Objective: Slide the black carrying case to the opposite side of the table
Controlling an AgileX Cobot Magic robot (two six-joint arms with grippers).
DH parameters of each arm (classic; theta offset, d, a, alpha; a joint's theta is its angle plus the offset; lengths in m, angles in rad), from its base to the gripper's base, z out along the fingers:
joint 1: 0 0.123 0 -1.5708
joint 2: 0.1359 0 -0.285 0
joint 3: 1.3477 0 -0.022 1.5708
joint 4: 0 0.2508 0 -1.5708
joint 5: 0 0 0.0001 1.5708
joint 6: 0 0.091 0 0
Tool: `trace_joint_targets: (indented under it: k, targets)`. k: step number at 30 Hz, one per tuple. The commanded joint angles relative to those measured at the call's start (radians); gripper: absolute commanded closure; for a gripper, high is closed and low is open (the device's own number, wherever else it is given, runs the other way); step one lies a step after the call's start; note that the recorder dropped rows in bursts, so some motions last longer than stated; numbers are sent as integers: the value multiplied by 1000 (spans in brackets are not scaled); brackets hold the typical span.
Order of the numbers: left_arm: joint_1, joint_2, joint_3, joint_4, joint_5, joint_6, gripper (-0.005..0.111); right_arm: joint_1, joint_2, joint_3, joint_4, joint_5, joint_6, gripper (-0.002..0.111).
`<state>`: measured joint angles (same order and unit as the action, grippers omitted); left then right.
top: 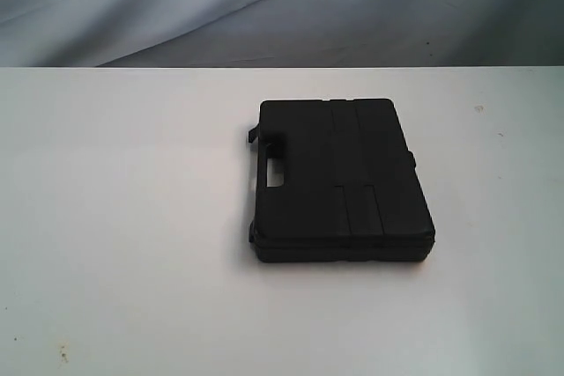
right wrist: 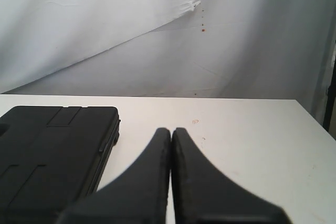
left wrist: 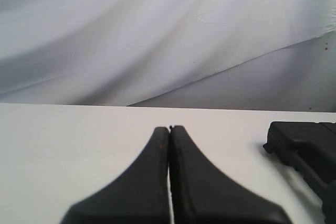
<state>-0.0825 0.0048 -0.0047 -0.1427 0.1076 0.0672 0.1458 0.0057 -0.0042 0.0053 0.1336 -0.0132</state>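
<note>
The black carrying case (top: 339,180) lies flat on the white table (top: 123,217), a little right of the middle, with its handle on its left side. Neither arm shows in the exterior view. In the left wrist view my left gripper (left wrist: 170,128) is shut with nothing in it, and the case's handle end (left wrist: 307,150) sits off to one side, well apart from it. My right gripper (right wrist: 171,129) is also shut and holds nothing. The case (right wrist: 50,150) lies beside it with a strip of bare table (right wrist: 247,129) between them.
A creased white-grey cloth backdrop (top: 264,6) hangs behind the table's far edge. Small specks mark the tabletop at the right (top: 479,109) and near the front left (top: 63,356). A dark upright (right wrist: 331,98) stands past the table's side edge in the right wrist view.
</note>
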Motion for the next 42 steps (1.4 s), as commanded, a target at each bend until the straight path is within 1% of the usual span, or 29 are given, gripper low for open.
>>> trace_joint_targets:
  k: [1,30,35,42]
  targets:
    - [2,-5,5,0,-2,-1,107,-8,-6,4,7,-11,-6,108]
    - [2,-5,5,0,-8,-13,107,-8,-6,4,7,-11,-6,108]
    - [2,-5,5,-101,-83,-37,107,-8,-6,4,7,-11,-6,108]
    - [2,-5,5,-103,-91,-67,107,-8,-6,4,7,-11,-6,108]
